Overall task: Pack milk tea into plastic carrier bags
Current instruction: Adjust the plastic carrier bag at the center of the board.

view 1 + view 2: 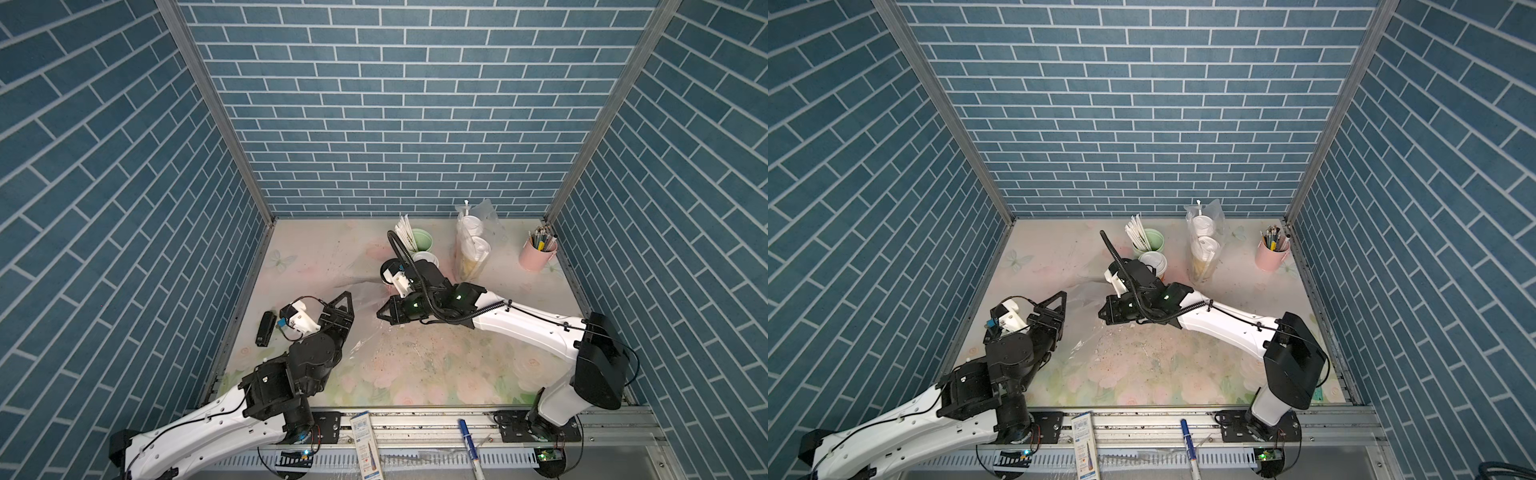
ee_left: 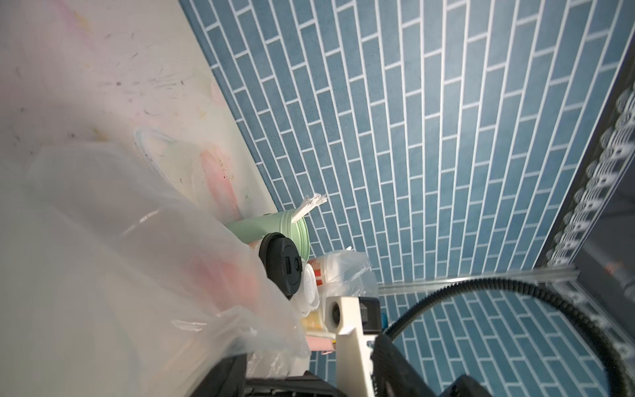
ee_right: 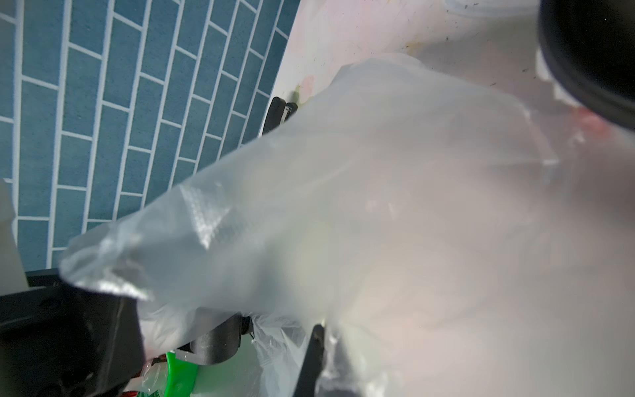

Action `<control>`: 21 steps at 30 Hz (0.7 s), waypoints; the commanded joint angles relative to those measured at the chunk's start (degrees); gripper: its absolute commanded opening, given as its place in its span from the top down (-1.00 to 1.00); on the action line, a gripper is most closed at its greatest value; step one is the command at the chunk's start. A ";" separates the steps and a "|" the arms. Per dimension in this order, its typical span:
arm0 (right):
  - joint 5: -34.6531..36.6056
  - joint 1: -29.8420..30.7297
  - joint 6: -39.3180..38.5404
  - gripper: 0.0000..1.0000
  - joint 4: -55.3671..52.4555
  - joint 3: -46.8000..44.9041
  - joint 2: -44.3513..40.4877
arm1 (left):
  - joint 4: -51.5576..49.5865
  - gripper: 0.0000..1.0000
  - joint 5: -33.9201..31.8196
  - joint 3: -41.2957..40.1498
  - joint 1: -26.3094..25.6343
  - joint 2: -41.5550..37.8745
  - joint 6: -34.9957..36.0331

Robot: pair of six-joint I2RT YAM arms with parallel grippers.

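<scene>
A clear plastic carrier bag (image 1: 368, 299) is held up above the table between my two grippers. My right gripper (image 1: 380, 312) is shut on its edge, and film fills the right wrist view (image 3: 343, 206). My left gripper (image 1: 351, 309) stands open at the bag's left side, with film draped over one finger (image 2: 233, 373). Behind the bag stands a black-lidded red cup (image 2: 280, 269), largely hidden under my right wrist in both top views. A white-lidded red cup (image 1: 428, 258) stands beside it. A second clear bag (image 1: 471, 249) at the back holds two white-lidded cups.
A mint-green cup of wrapped straws (image 1: 419, 241) stands at the back, close behind my right wrist. A pink cup of pens (image 1: 537, 253) is in the back right corner. A black device (image 1: 266, 328) lies on the table just inside its left edge. A pen (image 1: 467, 432) rests on the front rail.
</scene>
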 commanded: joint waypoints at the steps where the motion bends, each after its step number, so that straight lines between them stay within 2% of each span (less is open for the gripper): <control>1: -3.07 0.28 -6.16 1.00 -8.95 3.11 -1.45 | -4.30 -0.44 -1.02 2.29 -0.31 -2.25 9.61; 3: -3.92 0.30 -7.75 1.00 -11.20 3.87 -2.07 | -6.94 -0.54 -1.11 4.54 -0.30 -3.66 15.09; 7: -6.03 0.31 -11.16 1.00 -16.31 6.42 -2.72 | -11.95 -0.62 -0.59 8.72 -0.30 -5.51 21.47; 11: -6.82 0.35 -13.26 1.00 -20.08 7.95 -2.53 | -9.05 -0.70 3.34 10.28 -0.32 -5.77 29.72; 14: -6.93 0.33 -15.08 1.00 -23.14 9.15 -2.46 | -7.95 -0.69 7.34 12.97 -0.28 -4.37 37.46; 16: -6.66 0.33 -16.88 1.00 -26.13 10.69 -2.55 | -10.82 -0.70 10.89 17.27 -0.32 -2.06 44.04; 21: -4.36 0.36 -23.78 1.00 -36.98 17.68 -2.57 | -27.64 -0.74 17.58 33.95 -0.31 6.77 54.68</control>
